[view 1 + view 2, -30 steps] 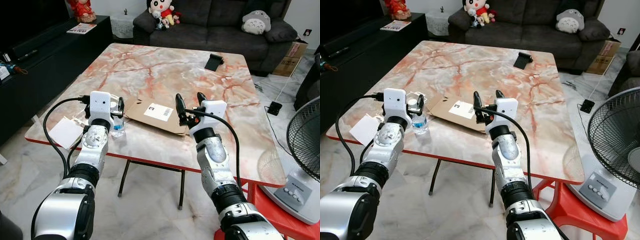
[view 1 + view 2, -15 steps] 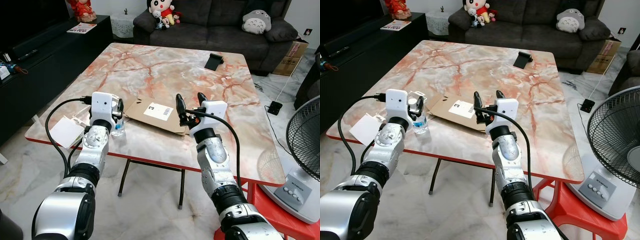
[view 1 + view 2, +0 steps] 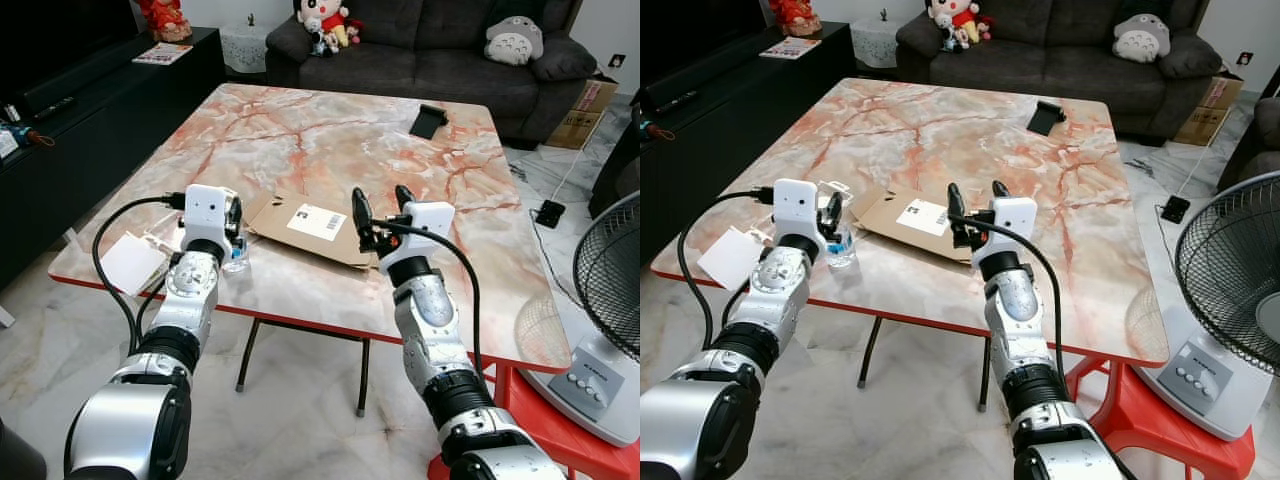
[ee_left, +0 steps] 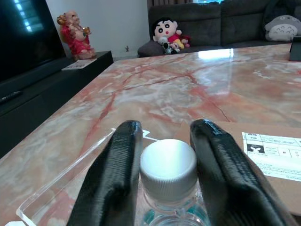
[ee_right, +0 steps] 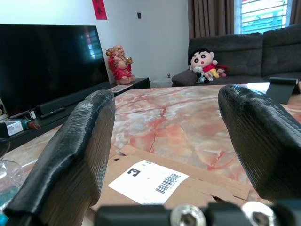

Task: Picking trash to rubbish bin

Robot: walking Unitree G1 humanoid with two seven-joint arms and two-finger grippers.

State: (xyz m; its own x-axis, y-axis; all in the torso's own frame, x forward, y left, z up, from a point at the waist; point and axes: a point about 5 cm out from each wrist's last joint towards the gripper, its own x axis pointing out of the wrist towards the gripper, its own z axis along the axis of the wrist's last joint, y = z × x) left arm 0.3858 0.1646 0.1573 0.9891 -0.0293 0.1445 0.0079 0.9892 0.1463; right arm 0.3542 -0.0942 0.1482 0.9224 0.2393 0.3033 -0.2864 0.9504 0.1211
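**Left fingers drawn in around bottle cap; right gripper spread wide over cardboard**

Left eye view: small water bottle (image 3: 236,262) standing upright on marble table (image 3: 330,140), near its near-left edge, just left of flattened cardboard (image 3: 310,225). Left gripper (image 3: 233,222) at bottle's neck, seen closer in on it than a second ago, when cap stood clear between wider fingers. Right gripper (image 3: 378,215) poised over cardboard's near-right edge, fingers well apart, unchanged from earlier. White paper (image 3: 132,262) lying at near-left corner.

Right eye view: same layout; bottle (image 3: 841,246) tucked between left fingers. No rubbish bin located.

Left wrist view: white cap (image 4: 168,162) bracketed by both fingers (image 4: 118,174), which appear to touch or nearly touch it. Judged: grasp closing, not confirmed firm.

Right wrist view: fingers (image 5: 75,155) spread wide, holding nothing, labelled cardboard (image 5: 155,181) lying beyond.

Assessment: bottle pick-up imminent; cardboard still to collect.
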